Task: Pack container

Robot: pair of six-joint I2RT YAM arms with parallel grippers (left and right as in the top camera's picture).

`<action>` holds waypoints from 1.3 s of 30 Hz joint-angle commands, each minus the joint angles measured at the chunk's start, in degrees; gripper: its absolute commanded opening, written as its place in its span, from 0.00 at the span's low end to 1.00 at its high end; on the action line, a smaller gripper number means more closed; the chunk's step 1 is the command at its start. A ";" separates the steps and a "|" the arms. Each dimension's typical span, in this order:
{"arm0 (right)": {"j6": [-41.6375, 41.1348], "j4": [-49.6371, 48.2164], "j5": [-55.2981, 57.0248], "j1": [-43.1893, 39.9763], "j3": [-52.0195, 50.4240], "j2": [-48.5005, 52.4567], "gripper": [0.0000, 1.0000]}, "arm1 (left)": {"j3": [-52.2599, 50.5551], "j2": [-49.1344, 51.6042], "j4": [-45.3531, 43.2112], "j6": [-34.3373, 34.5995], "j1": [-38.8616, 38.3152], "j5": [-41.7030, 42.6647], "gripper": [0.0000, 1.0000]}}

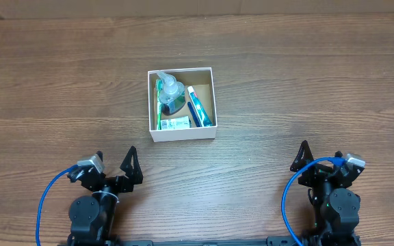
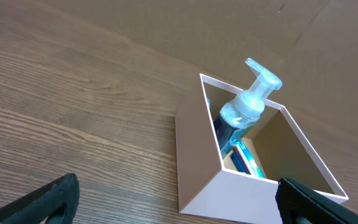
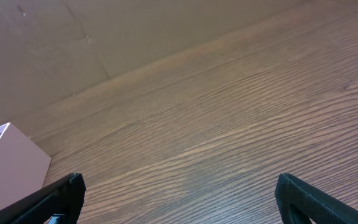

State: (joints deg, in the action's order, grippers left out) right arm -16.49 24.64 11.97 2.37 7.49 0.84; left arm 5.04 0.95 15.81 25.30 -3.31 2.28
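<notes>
The container [image 1: 182, 132], a small white box with a brown inside, sits mid-table. Inside lie a clear pump bottle of blue liquid [image 1: 170, 94], a green toothbrush [image 1: 159, 106], a blue-and-white tube [image 1: 195, 106] and a small white packet [image 1: 174, 124]. In the left wrist view the container [image 2: 194, 149] stands ahead with the bottle [image 2: 244, 112] rising above its rim. My left gripper [image 1: 117, 169] is open and empty near the front edge. My right gripper [image 1: 320, 158] is open and empty at front right; its view shows one corner of the container [image 3: 8, 165].
The wooden table [image 1: 306, 89] stretches all round the container. A brown cardboard wall [image 3: 104, 31] stands along the back edge. Blue cables [image 1: 43, 198] loop beside both arm bases.
</notes>
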 commanded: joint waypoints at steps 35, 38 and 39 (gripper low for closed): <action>-0.26 -0.15 -0.09 -0.20 -0.35 -0.39 1.00 | -0.33 -0.70 -0.44 -31.78 -0.09 -7.21 1.00; -0.26 -0.15 -0.07 -0.20 -0.35 -0.39 1.00 | -0.33 -0.70 -0.44 -31.78 -0.09 -7.21 1.00; -0.26 -0.15 -0.09 -0.20 -0.35 -0.39 1.00 | -0.33 -0.70 -0.44 -31.78 -0.09 -7.23 1.00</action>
State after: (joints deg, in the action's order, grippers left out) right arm -16.49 24.67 11.99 2.37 7.49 0.86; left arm 5.04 0.95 15.81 -4.91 -3.31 -4.38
